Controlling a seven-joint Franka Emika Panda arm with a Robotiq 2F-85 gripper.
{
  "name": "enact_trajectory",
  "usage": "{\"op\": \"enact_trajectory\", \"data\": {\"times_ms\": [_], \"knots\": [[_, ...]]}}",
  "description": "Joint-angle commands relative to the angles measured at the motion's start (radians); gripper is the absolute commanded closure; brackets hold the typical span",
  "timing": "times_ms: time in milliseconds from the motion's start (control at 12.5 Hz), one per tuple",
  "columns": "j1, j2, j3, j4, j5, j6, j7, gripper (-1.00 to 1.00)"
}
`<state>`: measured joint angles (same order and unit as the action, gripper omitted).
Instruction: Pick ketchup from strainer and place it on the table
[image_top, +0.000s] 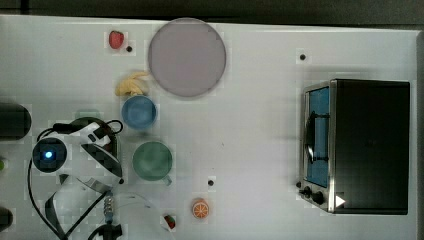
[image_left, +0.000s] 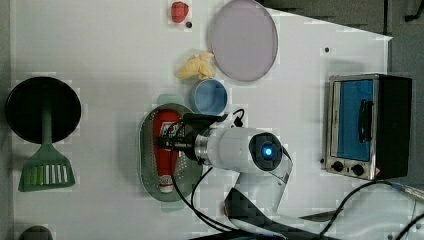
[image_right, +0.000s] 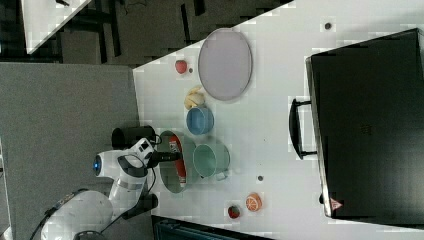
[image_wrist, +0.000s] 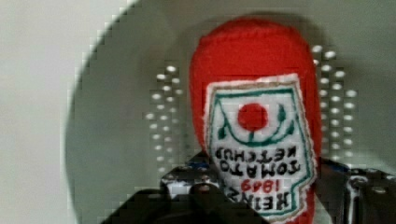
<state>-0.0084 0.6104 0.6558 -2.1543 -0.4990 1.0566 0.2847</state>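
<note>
White table, seen from above. On it, largest first: a toaster oven at the left view's right, a round grey-lilac plate at the far side, a black pan with a green spatula at the left view's left, the pale green strainer near the middle, a blue cup just beside the strainer's far end, and a green mug.

The ketchup lies flat inside the strainer, lengthwise, white cap toward the near end in the left view.

The gripper is down at the bottle, at the label. In the wrist view a finger stands on either side of the label, close against the bottle. Whether the fingers already press it I cannot tell; the bottle rests in the strainer, not lifted.

Step in hand, as I judge: the grasp. Next: firm hold across the bottle, straight lift clear of the strainer rim, then carry to bare table, avoiding cup and mug.
</note>
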Motion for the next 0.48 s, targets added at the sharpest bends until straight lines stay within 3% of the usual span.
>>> {"op": "enact_trajectory", "data": {"times_ms": [80,480], "knots": [[-0.002,-0.117,0.056,0.015,0.062,-0.101,0.054,-0.16],[-0.053,-0.328,0.094,0.12,0.321,-0.32,0.014,-0.16]]}}
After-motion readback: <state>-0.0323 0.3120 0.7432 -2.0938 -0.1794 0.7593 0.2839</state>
